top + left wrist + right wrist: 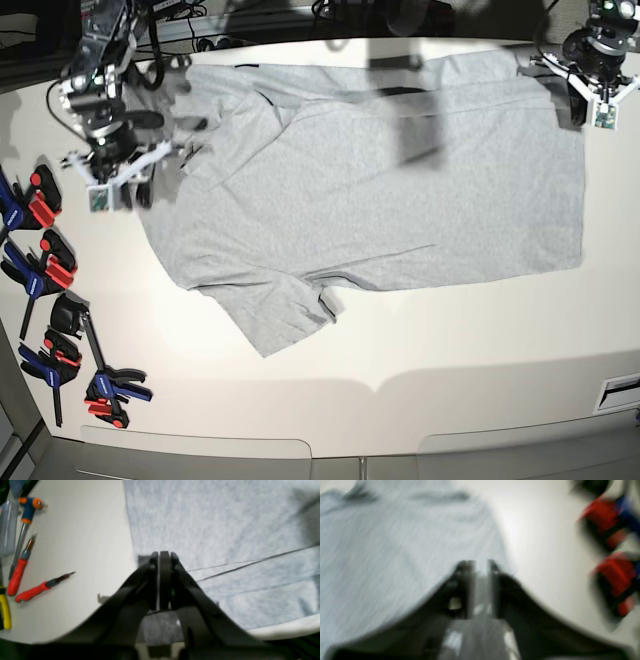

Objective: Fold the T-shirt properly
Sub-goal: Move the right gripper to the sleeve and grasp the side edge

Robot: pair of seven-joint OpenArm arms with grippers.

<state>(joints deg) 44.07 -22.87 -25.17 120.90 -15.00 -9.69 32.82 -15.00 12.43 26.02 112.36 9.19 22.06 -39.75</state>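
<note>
The left gripper [163, 555] has its jaws pressed together, the two dark fingers meeting in a narrow seam at the tips. In the base view its arm reaches in at the far right corner, wrist bent so the gripper [590, 95] points downward. The right gripper [480, 563] shows a clear gap between its fingertips, though the wrist view is blurred. Its arm stands at the far left in the base view, the gripper [115, 180] also aimed downward.
</note>
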